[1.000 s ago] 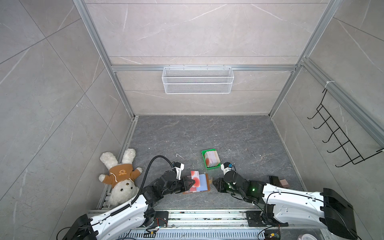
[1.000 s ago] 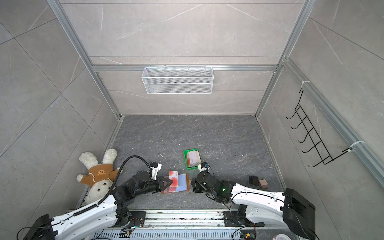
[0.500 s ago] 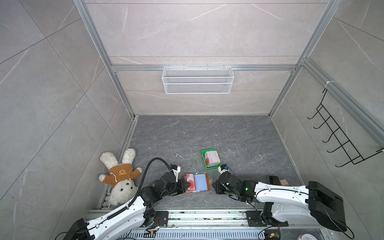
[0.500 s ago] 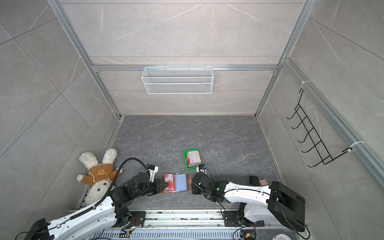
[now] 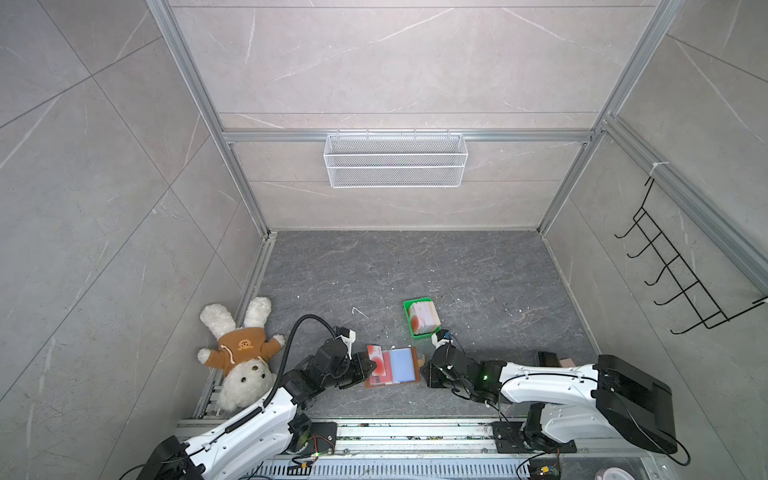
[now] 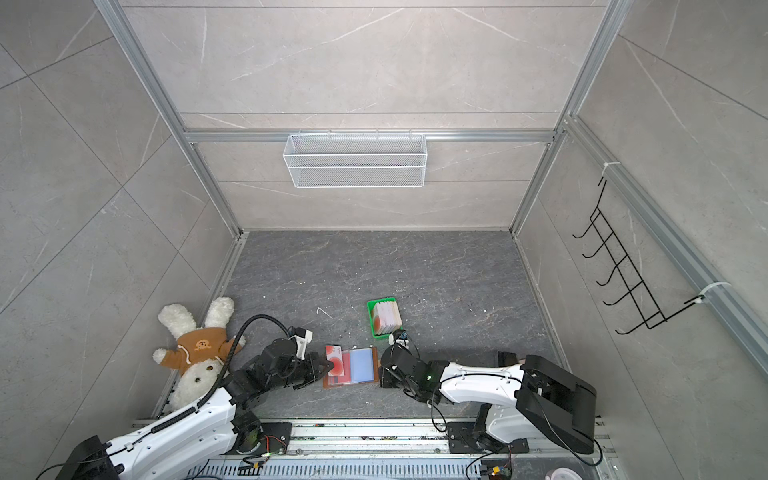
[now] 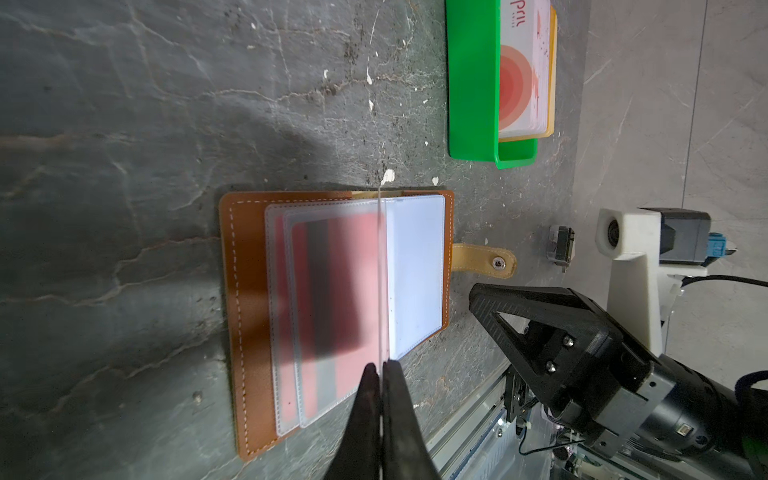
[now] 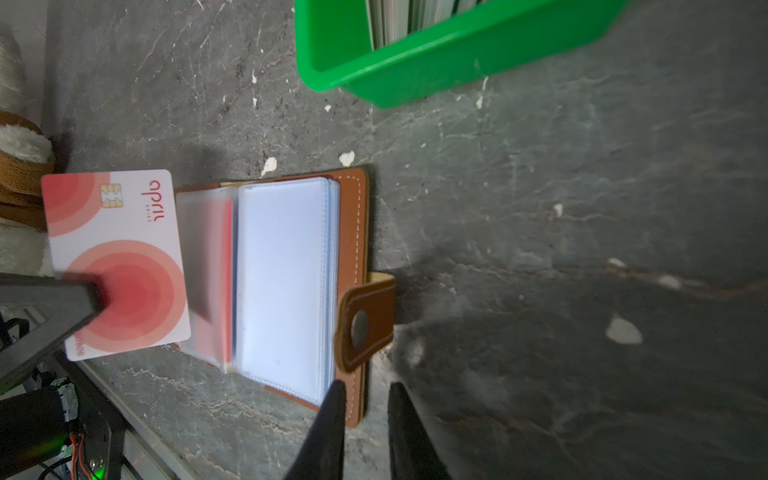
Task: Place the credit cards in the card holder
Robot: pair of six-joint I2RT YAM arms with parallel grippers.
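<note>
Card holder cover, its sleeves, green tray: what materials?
Card holder cover: tan leather or faux leather, matte, white stitching along the edge. Sleeves: soft clear plastic, frosted; red card shows through. Green tray: moulded hard plastic, glossy, rounded corners.

tan wallet (image 7: pixel 249 311), green tray (image 7: pixel 471 83), red-circled card (image 8: pixel 116 249)

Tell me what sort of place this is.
Probably a robot test cell mocked up as a tiled room: aluminium framing round tile-look walls, a wire basket and hook rack hung on them, robot arms in front.
</note>
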